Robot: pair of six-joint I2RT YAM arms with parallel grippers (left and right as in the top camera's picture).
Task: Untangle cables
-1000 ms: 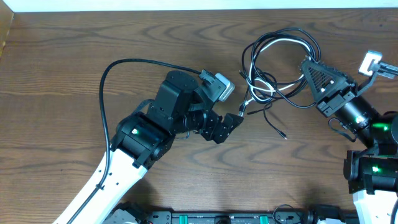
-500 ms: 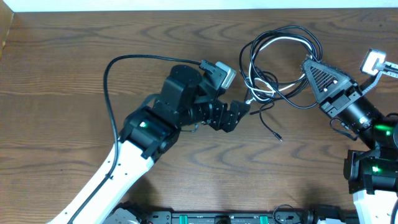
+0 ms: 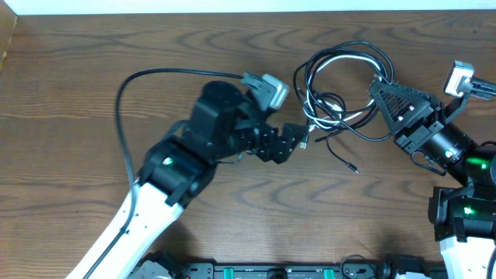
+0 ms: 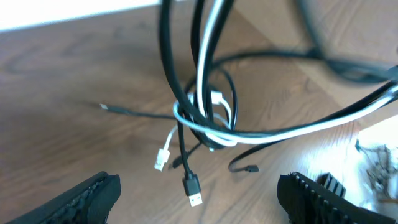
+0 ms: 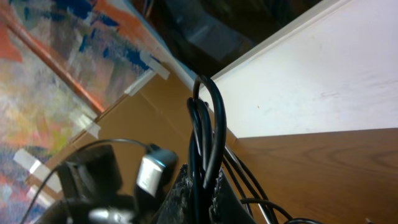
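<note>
Cables [image 3: 312, 105] clamped in the right tool [image 3: 378, 85]; left tool [image 3: 301, 139] gapes wide.
The tangle's length runs between the tools, plugs [image 4: 194, 198] pointing toward the left tool.

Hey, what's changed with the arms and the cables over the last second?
The left gripper advanced a little toward the knot in the cables, jaws open, taking hold of nothing. The right gripper shifted slightly toward the left arm, dragging the bundle with it. Unchanged: right gripper shut on a loop of the cables, the tangle not undone.
</note>
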